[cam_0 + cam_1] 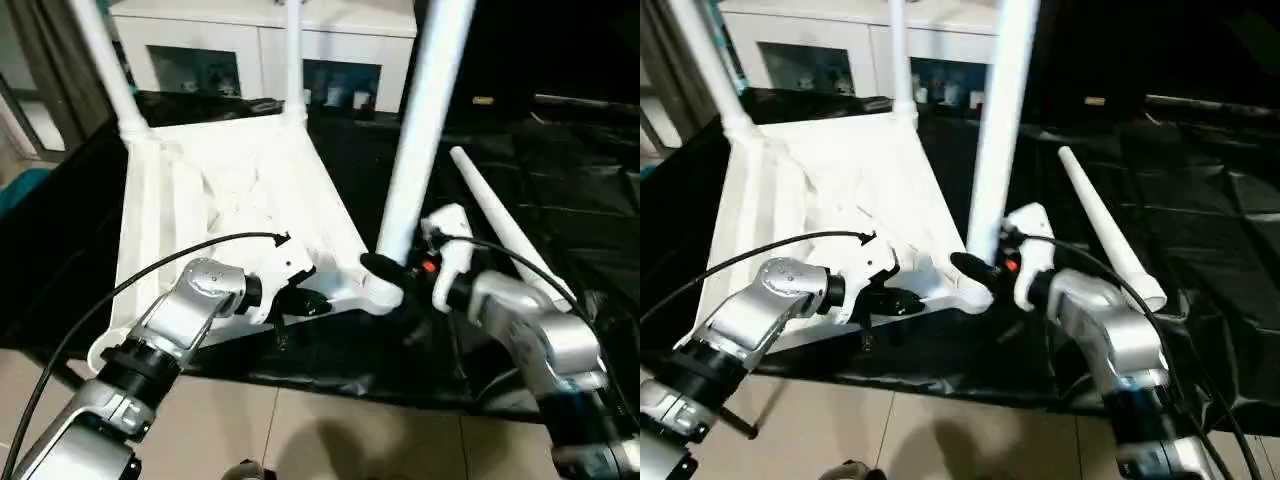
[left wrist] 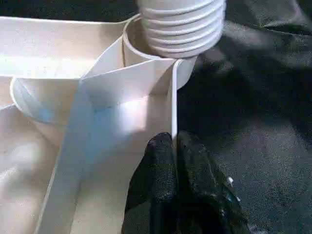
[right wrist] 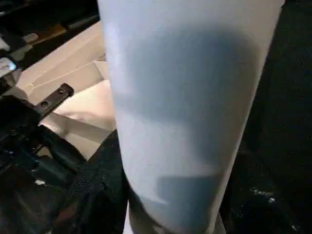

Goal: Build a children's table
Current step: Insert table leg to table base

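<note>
From my head I see the table top (image 1: 225, 190) lying upside down on a black sheet (image 1: 560, 190), its ribbed underside facing up. Two legs stand in the far corner sockets of the top: one (image 1: 105, 65) at the far left corner, one (image 1: 293, 60) at the far right corner. A third leg (image 1: 425, 130) is held just over the near right corner socket (image 1: 378, 290), a little tilted. The fourth leg (image 1: 505, 225) lies loose on the sheet, to the right of the top and apart from it. Behind the top stands a white cabinet (image 1: 265, 45) with glass doors.

My left gripper (image 1: 305, 298) is at the near edge of the top, just left of the near right socket. My right gripper (image 1: 385, 270) is at the base of the third leg, right above that socket, and one black finger (image 1: 975, 266) lies across the front of the leg.

In my left wrist view my two fingers (image 2: 163, 180) are clenched on the thin upright rim (image 2: 174, 105) of the top, which goes between them. Just beyond them is the socket (image 2: 146, 53), with the threaded end of the third leg (image 2: 183, 24) held above its mouth, off to the right; the ridges are still visible above the socket.

In my right wrist view the third leg (image 3: 187, 107) stands very close in front of my camera, and my right gripper is grasping it low down. Beside the leg, toward the top (image 3: 68, 78), I see my left gripper (image 3: 29, 141) at the rim.
</note>
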{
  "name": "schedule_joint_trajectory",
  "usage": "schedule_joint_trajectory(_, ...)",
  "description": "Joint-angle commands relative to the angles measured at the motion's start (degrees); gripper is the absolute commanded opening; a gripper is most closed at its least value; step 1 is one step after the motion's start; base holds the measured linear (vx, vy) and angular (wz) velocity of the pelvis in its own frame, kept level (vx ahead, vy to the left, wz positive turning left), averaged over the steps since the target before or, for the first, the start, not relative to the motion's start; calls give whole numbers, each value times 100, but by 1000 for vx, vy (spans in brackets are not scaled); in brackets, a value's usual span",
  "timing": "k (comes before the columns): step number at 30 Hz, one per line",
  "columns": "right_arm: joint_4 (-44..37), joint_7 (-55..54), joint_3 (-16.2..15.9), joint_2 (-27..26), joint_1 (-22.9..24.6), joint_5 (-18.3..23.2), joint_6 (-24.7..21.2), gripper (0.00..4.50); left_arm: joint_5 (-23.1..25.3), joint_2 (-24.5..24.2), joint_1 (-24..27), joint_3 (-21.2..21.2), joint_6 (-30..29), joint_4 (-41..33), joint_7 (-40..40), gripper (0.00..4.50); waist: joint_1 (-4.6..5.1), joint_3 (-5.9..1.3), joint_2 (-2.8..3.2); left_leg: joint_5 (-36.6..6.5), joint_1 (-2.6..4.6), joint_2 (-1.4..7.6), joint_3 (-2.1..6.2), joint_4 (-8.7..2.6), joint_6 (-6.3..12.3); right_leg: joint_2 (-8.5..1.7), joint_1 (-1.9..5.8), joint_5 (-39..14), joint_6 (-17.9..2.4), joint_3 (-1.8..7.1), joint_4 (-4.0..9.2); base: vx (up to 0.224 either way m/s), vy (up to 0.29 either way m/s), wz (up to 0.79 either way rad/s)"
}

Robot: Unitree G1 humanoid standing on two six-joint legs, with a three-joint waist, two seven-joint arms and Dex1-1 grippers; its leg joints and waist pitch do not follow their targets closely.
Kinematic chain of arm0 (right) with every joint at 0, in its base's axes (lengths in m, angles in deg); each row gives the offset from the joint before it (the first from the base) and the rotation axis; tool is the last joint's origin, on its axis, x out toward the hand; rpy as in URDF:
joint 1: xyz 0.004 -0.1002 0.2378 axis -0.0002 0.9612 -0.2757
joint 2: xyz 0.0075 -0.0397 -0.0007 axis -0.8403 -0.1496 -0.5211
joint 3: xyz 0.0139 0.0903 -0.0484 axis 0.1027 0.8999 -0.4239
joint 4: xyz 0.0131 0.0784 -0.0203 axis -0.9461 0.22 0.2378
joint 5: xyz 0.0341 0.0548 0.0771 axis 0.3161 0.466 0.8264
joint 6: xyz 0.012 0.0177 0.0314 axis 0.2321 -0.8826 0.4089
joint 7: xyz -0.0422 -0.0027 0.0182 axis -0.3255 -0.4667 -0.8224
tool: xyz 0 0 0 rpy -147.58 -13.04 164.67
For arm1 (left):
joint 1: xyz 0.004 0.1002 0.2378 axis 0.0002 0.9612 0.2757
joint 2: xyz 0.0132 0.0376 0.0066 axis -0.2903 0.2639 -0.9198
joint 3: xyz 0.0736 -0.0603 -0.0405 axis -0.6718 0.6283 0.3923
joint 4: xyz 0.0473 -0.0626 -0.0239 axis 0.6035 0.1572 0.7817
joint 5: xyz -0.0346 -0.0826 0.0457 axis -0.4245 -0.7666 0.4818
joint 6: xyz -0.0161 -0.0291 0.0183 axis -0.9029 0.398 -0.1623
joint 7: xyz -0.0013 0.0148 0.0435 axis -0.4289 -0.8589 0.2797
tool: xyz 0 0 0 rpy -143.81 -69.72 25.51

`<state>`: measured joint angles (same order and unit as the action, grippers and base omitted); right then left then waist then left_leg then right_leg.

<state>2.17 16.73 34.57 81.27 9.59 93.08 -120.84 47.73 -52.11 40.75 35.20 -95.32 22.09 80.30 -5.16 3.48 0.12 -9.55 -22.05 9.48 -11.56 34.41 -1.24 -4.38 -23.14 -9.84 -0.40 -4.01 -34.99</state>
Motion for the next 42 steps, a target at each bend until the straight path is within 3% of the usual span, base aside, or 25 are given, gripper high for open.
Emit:
schedule_joint_trajectory(1,161,41,-57,-23,-67,-106,117,193,55,-23,-151,66,108,45,48,0,-19,-405,-67,-1349,138,376,202,-419,-58,-495,225,-1757,-1013,313,461,0,0,0)
schedule_joint_trajectory(7,522,102,-49,-131,-217,-161,301,193,67,-46,-133,75,143,48,123,0,-5,-382,-63,-1600,160,383,219,-437,-152,-503,209,-2151,-936,313,501,0,0,0)
schedule_joint_trajectory(17,965,445,119,-250,-257,-22,554,193,119,-43,-164,103,245,166,123,0,-5,-392,-58,-1628,156,387,220,-439,-153,-505,211,-2030,-969,317,492,0,0,0)
schedule_joint_trajectory(21,1222,501,212,-343,-130,-4,830,193,169,-17,-205,125,301,250,103,0,-8,-393,-33,-1665,159,391,222,-440,-152,-512,211,-2003,-1022,317,493,0,0,0)
schedule_joint_trajectory(27,1913,378,574,-650,76,-10,1679,193,228,0,-266,148,373,353,70,0,6,-371,-13,-2058,190,395,254,-453,-223,-535,181,-2511,-957,301,564,0,0,0)
schedule_joint_trajectory(33,2287,423,942,-883,275,188,2187,193,271,7,-311,180,436,434,31,0,-1,-376,10,-2178,204,406,257,-468,-227,-540,167,-2429,-1003,308,566,0,0,0)
schedule_joint_trajectory(42,2585,627,1130,-995,608,245,2843,193,345,58,-385,209,528,571,-15,0,0,-365,18,-2383,219,410,272,-485,-242,-534,157,-2598,-1006,300,583,0,0,0)
